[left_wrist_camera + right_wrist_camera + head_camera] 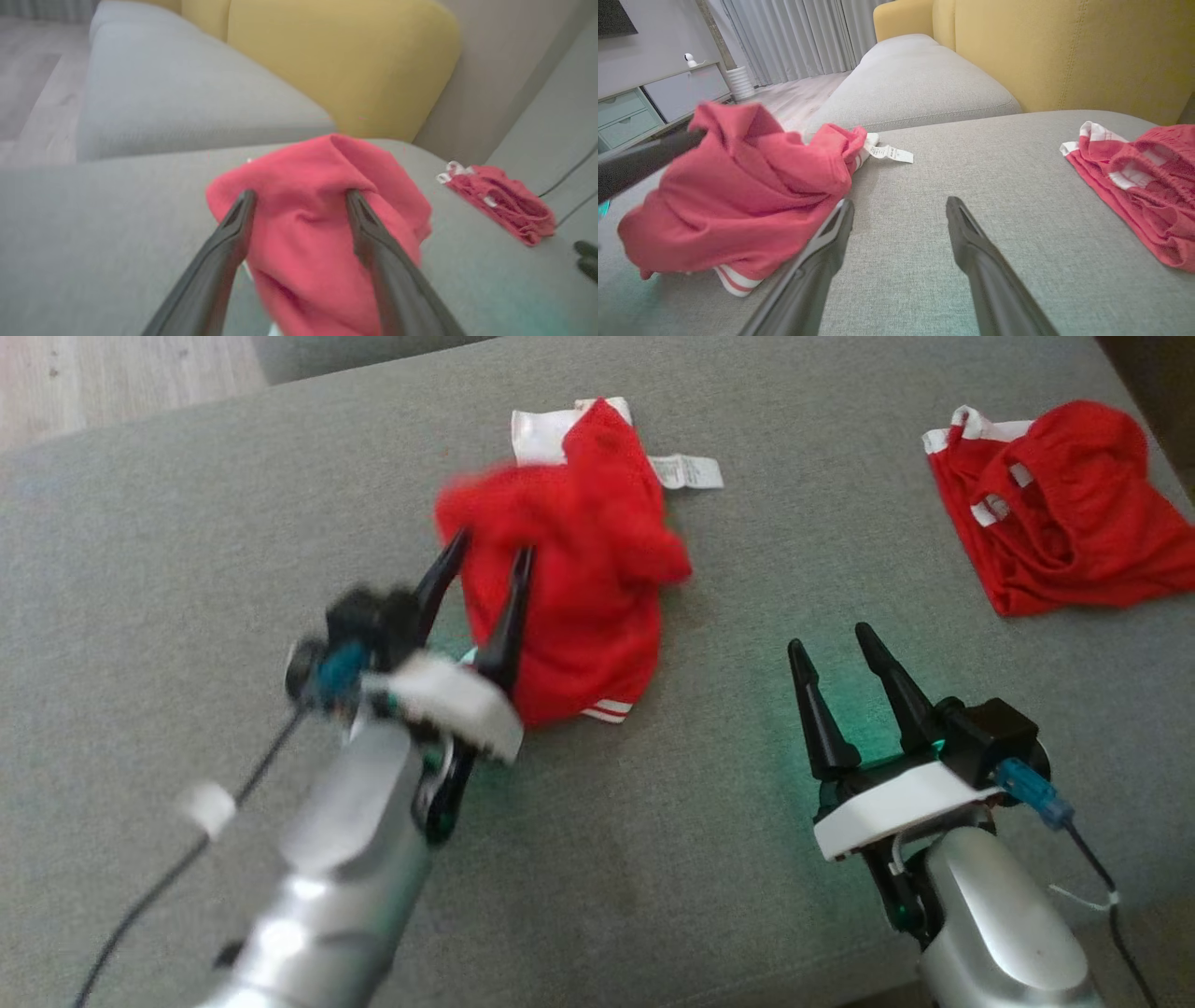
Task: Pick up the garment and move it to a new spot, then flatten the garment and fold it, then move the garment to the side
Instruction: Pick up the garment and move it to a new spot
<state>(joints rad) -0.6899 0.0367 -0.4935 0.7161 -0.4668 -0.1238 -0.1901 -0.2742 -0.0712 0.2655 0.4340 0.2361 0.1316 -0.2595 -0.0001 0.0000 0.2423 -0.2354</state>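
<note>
At centre of the head view, your left gripper [493,543] stands with its two dark fingers parted at the left edge of the red garment [579,588]. The garment lies bunched on the grey cushion [187,523], and both arm and cloth are blurred. Its white waistband [541,434] sits toward the top of the frame, a white care label [689,471] juts from its upper right, and a white-striped hem [607,712] shows at its lower edge. In your left wrist view, the jaws are plainly apart and both fingertips [247,196] meet the red cloth, which rises in a peak between and behind them. Whether a fold is caught on either finger cannot be told. In your right wrist view, one dark finger [640,161] of your left gripper enters from the left edge and touches the raised upper-left corner of the garment. At lower right of the head view, your right gripper [829,641] is spread wide and holds nothing. It is poised over bare cushion, to the right of the garment and apart from it. A second red garment [1064,513] with white trim lies crumpled at the upper right of the frame, well apart from the first. A yellow backrest [350,60] fills the top of both wrist views.
</note>
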